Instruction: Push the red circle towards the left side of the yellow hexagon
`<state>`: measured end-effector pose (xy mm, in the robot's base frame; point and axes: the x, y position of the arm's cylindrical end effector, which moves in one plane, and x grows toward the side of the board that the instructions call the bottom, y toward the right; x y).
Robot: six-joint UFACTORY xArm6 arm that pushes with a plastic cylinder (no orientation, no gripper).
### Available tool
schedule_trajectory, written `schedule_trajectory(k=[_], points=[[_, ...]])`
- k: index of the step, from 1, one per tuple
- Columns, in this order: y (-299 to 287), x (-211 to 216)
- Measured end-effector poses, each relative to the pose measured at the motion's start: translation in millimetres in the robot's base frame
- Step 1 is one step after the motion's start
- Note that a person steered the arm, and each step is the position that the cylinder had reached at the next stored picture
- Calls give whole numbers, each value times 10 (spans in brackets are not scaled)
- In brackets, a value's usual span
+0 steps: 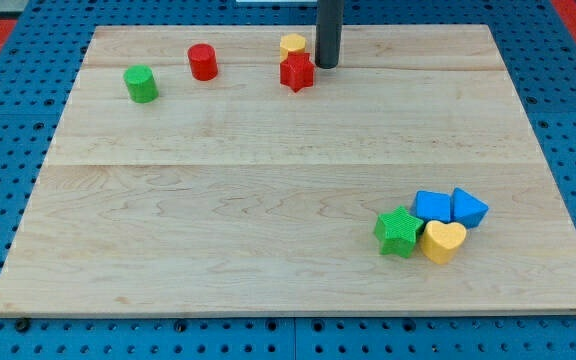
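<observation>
a: where is your tip (327,66) right now?

b: it stands on the table (268,230) near the view's top edge, just to the right of the yellow hexagon (292,44). i have no jaws to speak of, only this straight dark rod, so nothing is gripped and there is nothing to open or close.

a: and the red circle (202,62)?

b: it sits well to the left of the yellow hexagon, apart from it, with bare wood between them. my tip is on the far side of the hexagon from it and touches neither the circle nor, as far as i can tell, the hexagon.

a: what else is close to the hexagon?

b: a red star-like block (296,72) lies just below the yellow hexagon, touching it or nearly so; i cannot tell which. my tip is just to that block's upper right.

a: anything further left?

b: a green cylinder-like block (140,84), left of the red circle and a little lower, farther from the hexagon than the circle is.

a: and the rest?

b: a cluster far below and to the right of the hexagon: a green star-like block (398,232), a yellow heart (442,241) touching it, and two blue blocks, (432,206) and (468,207), side by side just above the heart. their exact shapes i cannot make out.
</observation>
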<state>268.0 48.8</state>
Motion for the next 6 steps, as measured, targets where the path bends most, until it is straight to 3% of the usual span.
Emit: schedule_trajectory(k=[1, 2, 3, 4, 5, 6], points=[[-106, 119], [115, 632], [-1193, 887], [-2152, 614], [-1883, 57], [-1305, 13]])
